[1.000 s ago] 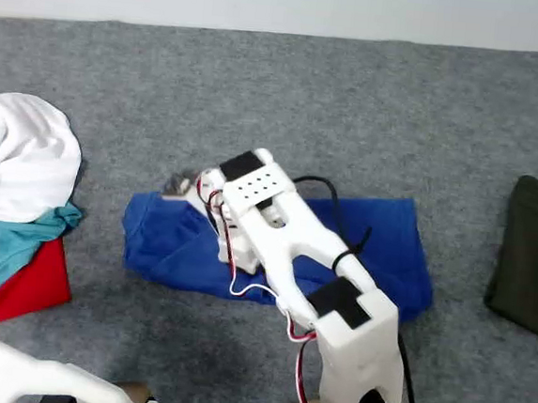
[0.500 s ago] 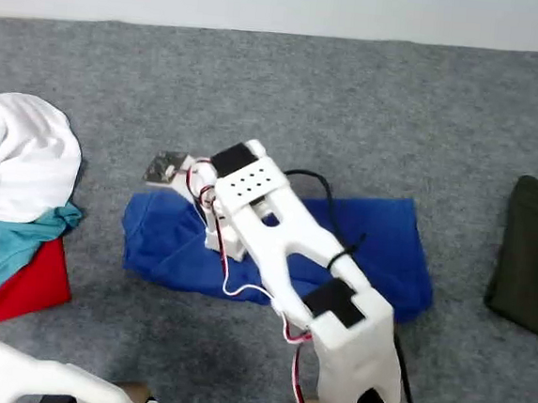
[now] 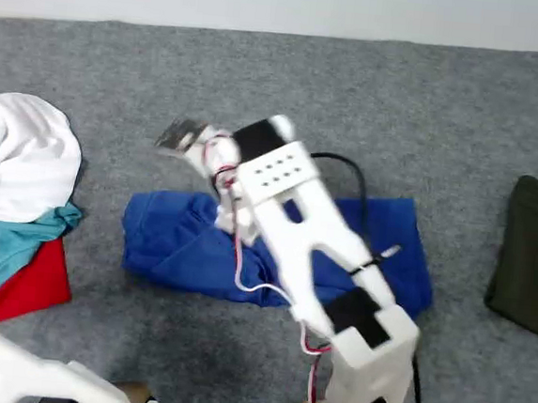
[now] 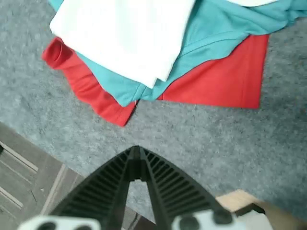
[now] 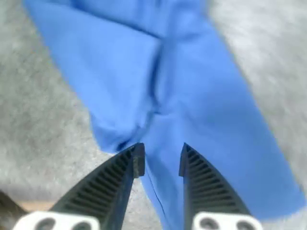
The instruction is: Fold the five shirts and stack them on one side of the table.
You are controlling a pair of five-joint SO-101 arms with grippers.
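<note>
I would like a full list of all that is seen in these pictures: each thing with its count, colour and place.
white shirt: one, white, top of the pile at the high view's left edge
teal shirt: one, teal, under the white one
red shirt: one, red, bottom of that pile
blue shirt: one, blue, middle of the table
dark shirt: one, dark green, high view's right edge
table: one, grey cover
left arm: one, white, near corner by the pile
right arm: one, white, over the blue shirt
left claw: one, black, shut, near the red shirt
right claw: one, black, open, above the blue shirt
</note>
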